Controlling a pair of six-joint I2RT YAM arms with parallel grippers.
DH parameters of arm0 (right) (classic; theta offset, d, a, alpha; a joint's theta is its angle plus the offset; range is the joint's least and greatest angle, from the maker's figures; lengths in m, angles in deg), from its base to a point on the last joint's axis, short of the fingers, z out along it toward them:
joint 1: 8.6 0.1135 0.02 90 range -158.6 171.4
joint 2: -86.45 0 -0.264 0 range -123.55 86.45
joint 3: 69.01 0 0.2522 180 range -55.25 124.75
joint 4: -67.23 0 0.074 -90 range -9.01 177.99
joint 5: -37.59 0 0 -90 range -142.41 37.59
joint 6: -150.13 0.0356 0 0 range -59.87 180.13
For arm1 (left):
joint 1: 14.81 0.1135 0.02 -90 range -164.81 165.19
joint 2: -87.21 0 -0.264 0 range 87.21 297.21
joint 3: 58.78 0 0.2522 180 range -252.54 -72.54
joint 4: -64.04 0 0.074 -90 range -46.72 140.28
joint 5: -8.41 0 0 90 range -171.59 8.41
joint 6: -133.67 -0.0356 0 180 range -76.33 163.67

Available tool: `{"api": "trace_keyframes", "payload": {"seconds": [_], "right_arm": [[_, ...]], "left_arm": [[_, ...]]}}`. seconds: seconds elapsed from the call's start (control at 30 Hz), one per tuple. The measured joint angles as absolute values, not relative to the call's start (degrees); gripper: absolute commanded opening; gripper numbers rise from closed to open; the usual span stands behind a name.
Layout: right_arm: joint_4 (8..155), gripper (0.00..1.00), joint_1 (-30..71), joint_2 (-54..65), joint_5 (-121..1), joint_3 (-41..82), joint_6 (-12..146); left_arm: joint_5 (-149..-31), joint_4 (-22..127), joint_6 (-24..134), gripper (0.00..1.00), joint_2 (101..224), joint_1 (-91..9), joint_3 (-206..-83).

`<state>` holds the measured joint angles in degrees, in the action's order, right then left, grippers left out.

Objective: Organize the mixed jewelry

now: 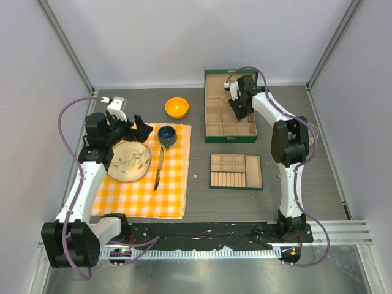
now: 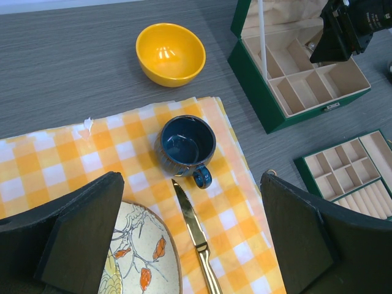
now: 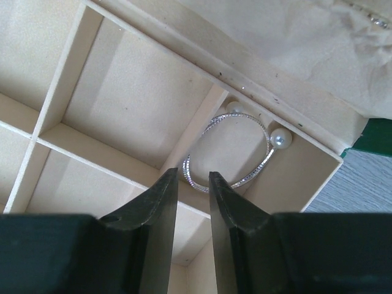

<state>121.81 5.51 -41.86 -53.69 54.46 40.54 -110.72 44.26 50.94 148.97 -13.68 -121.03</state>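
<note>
Right wrist: right tool (image 3: 193, 184) narrow, empty; hoop bracelet (image 3: 229, 153) at 1 o'clock, just by its tip. Lift-out may snag wire, drag it out.

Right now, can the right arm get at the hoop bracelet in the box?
Probably yes: the right gripper hangs just over the hoop bracelet, jaws slightly apart, with nothing covering its compartment.
</note>
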Motion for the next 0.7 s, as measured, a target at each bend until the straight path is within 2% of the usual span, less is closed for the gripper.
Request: {"api": "trace_keyframes", "payload": {"seconds": [0.47,0.7], "right_arm": [[122.34,0.38,5.51,-41.34,-53.98,54.31,40.89],[123.32,0.4,5.53,-34.76,-55.29,51.29,41.54]], "left_arm": [[-110.72,44.26,50.94,1.0,148.97,-13.68,-121.03],[-110.72,44.26,50.94,1.0,148.97,-13.68,-121.03]]}}
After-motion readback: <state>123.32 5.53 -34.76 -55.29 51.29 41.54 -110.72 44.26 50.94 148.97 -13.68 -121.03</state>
